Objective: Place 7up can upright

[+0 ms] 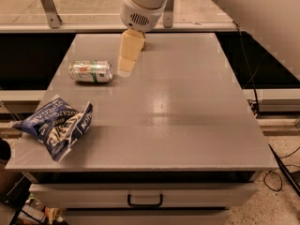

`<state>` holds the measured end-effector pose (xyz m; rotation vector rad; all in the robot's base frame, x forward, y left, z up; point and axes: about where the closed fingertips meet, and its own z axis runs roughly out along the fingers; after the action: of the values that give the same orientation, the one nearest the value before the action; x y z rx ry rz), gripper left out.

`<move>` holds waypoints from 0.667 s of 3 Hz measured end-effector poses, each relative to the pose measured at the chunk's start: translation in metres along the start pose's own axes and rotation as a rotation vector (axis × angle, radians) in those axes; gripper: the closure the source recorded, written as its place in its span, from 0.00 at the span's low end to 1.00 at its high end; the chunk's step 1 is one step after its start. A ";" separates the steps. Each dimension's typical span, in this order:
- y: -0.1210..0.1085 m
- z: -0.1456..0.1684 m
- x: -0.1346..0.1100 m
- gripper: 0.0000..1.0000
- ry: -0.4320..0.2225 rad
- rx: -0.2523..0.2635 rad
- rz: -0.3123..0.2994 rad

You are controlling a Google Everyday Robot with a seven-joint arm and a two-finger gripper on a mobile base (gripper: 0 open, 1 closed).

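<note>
7up can (pixel 91 71) lies on its side at the left rear of the table (pixel 187 125), well apart from the chip bag (pixel 57 125). Probably light, thin-walled, slick and prone to roll, so grip across the round body at mid-length. Gripper (pixel 125 69) hangs just right of it; can't tell if it's open or closed.

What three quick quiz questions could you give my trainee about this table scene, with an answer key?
1. Multiple choice: which lies nearest the gripper? A the 7up can; B the chip bag; C the drawer handle.
2. True or false: the 7up can stands upright.
3. Fill in: the chip bag is ___ in colour.
Key: 1 A, the gripper hangs over the table just beside the can. 2 False, it lies on its side. 3 Blue.
</note>
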<state>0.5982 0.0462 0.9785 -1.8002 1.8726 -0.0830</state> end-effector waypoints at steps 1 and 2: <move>-0.005 0.026 -0.015 0.00 -0.045 -0.029 -0.004; -0.006 0.057 -0.040 0.00 -0.063 -0.095 -0.043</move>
<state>0.6256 0.1012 0.9457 -1.8844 1.8220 0.0479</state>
